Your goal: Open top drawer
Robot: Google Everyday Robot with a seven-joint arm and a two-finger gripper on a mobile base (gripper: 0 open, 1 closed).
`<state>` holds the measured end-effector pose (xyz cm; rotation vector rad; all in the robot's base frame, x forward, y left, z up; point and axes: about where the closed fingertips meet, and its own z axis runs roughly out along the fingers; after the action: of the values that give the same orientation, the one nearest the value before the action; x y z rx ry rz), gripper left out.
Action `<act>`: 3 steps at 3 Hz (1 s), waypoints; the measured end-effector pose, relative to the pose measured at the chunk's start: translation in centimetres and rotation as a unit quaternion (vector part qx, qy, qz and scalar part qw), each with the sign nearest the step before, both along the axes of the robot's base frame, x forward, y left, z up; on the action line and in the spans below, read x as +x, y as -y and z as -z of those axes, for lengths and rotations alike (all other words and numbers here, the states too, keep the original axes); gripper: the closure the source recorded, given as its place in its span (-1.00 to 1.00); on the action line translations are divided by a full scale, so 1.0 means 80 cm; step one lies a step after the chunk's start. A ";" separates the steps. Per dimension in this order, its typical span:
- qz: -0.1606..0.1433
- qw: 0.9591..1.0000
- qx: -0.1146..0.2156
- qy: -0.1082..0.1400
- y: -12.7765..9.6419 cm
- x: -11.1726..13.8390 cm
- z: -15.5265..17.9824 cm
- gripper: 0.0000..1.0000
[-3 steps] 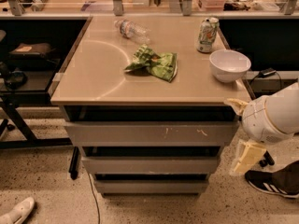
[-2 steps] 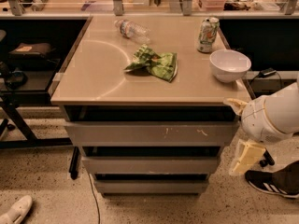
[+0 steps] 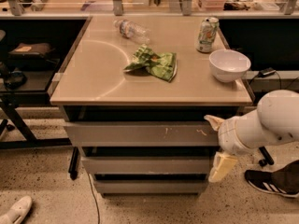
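Your gripper (image 3: 217, 143) has shifted toward 9 o'clock and lower. It now sits at the right end of the top drawer (image 3: 140, 134), spread wide and holding nothing. The drawer front hasn't moved. The tan tabletop (image 3: 93, 78) carries a plastic bottle (image 3: 132, 30), a green bag (image 3: 153, 63), a can (image 3: 207, 34) and a white bowl (image 3: 229, 65). The speckled floor (image 3: 42, 181) lies at 6 o'clock.
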<state>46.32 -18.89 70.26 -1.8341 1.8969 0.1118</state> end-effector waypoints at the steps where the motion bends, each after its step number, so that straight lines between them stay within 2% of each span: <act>1: -0.015 1.000 0.012 0.006 -0.014 0.026 0.047 -1.00; 3: -0.049 0.998 0.023 0.031 -0.049 0.076 0.079 -1.00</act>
<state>52.37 -14.99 63.97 -1.8768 1.7491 0.1302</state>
